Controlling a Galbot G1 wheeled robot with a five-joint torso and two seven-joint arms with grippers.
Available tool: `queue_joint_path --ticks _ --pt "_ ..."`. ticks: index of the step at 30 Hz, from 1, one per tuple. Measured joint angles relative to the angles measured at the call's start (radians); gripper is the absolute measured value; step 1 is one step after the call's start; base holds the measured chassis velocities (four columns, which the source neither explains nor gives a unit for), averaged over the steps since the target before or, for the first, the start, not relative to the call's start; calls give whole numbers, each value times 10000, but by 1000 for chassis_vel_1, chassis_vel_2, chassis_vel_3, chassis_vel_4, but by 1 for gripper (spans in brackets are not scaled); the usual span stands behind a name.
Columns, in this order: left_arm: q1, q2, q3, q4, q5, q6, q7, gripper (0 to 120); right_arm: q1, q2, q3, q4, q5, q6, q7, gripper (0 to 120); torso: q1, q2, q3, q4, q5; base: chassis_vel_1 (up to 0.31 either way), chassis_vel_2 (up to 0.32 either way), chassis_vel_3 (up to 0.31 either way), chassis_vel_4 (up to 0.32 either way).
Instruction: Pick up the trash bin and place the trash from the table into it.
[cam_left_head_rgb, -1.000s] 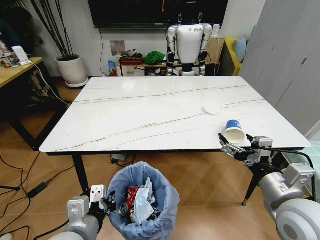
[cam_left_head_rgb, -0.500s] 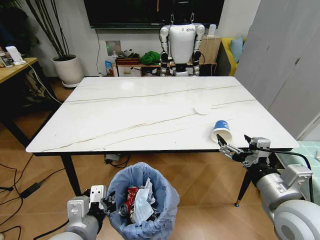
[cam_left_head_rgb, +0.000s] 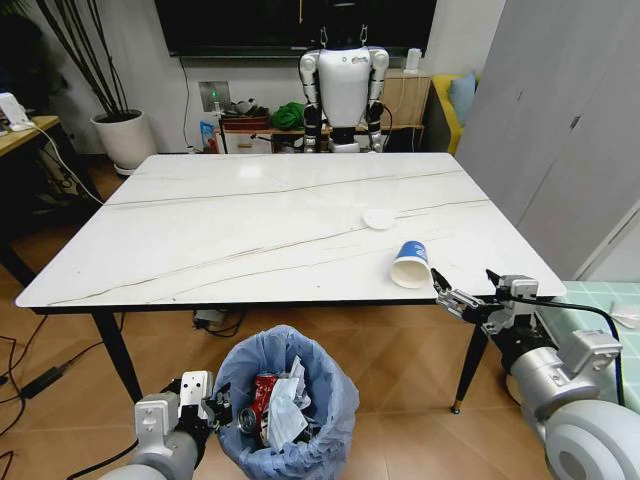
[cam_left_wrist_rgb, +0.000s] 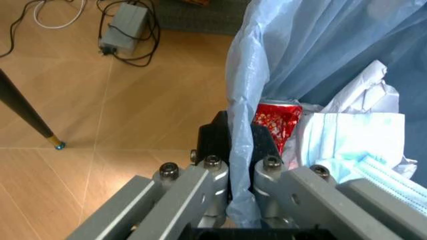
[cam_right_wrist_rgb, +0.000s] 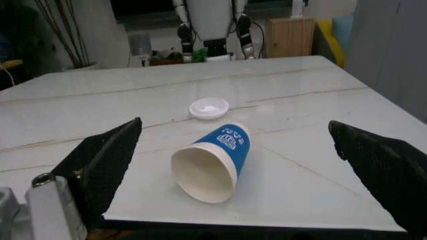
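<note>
The trash bin (cam_left_head_rgb: 290, 400), lined with a wrinkly light blue bag, hangs low in front of me, held at its rim by my shut left gripper (cam_left_head_rgb: 215, 405) (cam_left_wrist_rgb: 241, 137). Inside lie a red drink can (cam_left_wrist_rgb: 277, 120) and white tissues (cam_left_wrist_rgb: 353, 145). On the marble table (cam_left_head_rgb: 250, 230), near its front right edge, a blue-white paper cup (cam_left_head_rgb: 410, 265) (cam_right_wrist_rgb: 213, 160) lies on its side with its mouth toward me. A white round lid (cam_left_head_rgb: 379, 218) (cam_right_wrist_rgb: 209, 107) rests just behind it. My right gripper (cam_left_head_rgb: 465, 295) (cam_right_wrist_rgb: 235, 127) stands open at the table's edge, a short way from the cup.
A white humanoid robot (cam_left_head_rgb: 343, 85) stands behind the table, with a potted plant (cam_left_head_rgb: 125, 140) at the back left. Grey cabinet doors (cam_left_head_rgb: 560, 130) rise on the right. A power brick with cables (cam_left_wrist_rgb: 127, 30) and a table leg (cam_left_wrist_rgb: 27, 115) are on the wood floor.
The whole head view has slid left, so the camera has moved rightward. The cup now sits farther left of my open right gripper. The left gripper still holds the bin.
</note>
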Motion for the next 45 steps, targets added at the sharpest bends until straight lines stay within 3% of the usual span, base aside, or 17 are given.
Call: queue_joint_path --ticks 7,18,30,34,39,43,45 --pt "2 25 6 0 5 0 -7 0 921 -885 -714 -1128 459 -119 473 100 0 0 0 2 -4 0 0 0 0" --pt "36 -24 -64 0 -6 0 -14 0 2504 -1676 -1993 -2589 1627 -270 1368 100 0 -1 1 4 -2 0 0 0 0" --pt "58 -107 -387 0 -91 0 -23 0 3874 -1899 -2712 -3942 2121 -302 1468 100 0 -1 0 2 -3 0 0 0 0" --pt "79 -129 -430 0 -103 0 -30 0 3917 -1897 -2740 -4091 2126 -310 1435 99 0 -1 0 1 -3 0 0 0 0" --pt "85 -139 -432 0 -116 0 -36 0 3796 -1879 -2661 -4085 2089 -311 1423 84 1 -1 0 2 -2 0 0 0 0" --pt "89 -137 -443 0 -124 0 -36 0 3637 -1894 -2522 -3806 2162 -314 1426 84 0 -1 -1 0 -3 0 0 0 0" --pt "60 -136 -432 0 -123 0 -36 0 3578 -1921 -2489 -3699 2275 -315 1426 90 0 -1 -1 -1 -3 0 0 0 0"
